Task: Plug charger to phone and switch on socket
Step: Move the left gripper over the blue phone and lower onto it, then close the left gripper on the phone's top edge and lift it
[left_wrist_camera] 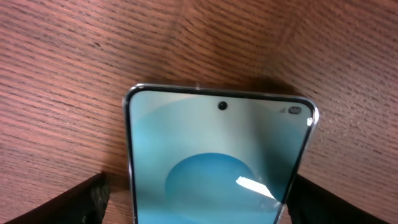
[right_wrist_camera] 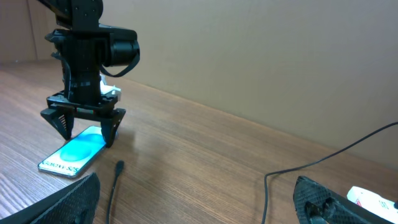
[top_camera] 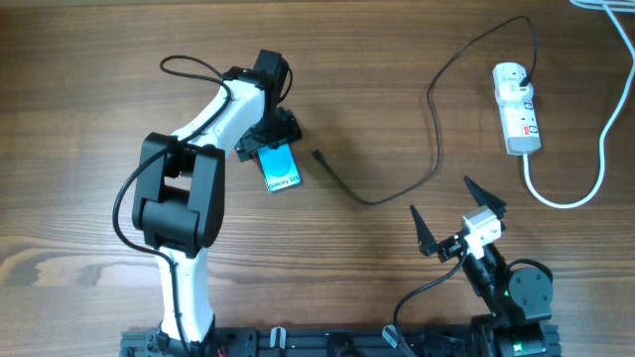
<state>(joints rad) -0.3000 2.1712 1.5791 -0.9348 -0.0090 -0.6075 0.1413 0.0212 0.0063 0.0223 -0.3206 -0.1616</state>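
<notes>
Spanning every view is the brown wood-grain table [top_camera: 79, 59], with all items lying on it. Left arm [top_camera: 189, 169], black and white, reaches toward the far side of the table; its left gripper [top_camera: 270, 139] hangs point-down over the far end of the phone [top_camera: 282, 170]. Jaws are released: in the left wrist view the dark fingertips [left_wrist_camera: 81, 199] sit either side of the phone with bare wood showing on one side, and the right wrist view shows both tips spread astride it, not pinching. Right arm [top_camera: 516, 293] sits at the near right edge; right gripper [top_camera: 442, 196] is spread wide with nothing between the fingers. The socket [top_camera: 517, 109], a white strip with small red marks, lies at the far right, well apart from both grippers, its thick white cord [top_camera: 580, 188] looping off to the right. The phone lies flat, turquoise face up, deeper blue oval and dark text at its near end, left of table centre. The charger [top_camera: 437, 129] runs as a thin black cable from the socket's far end, curves left and down, then back toward the phone. Its connector tip [top_camera: 317, 155] rests on the wood just right of the phone, not touching it.
</notes>
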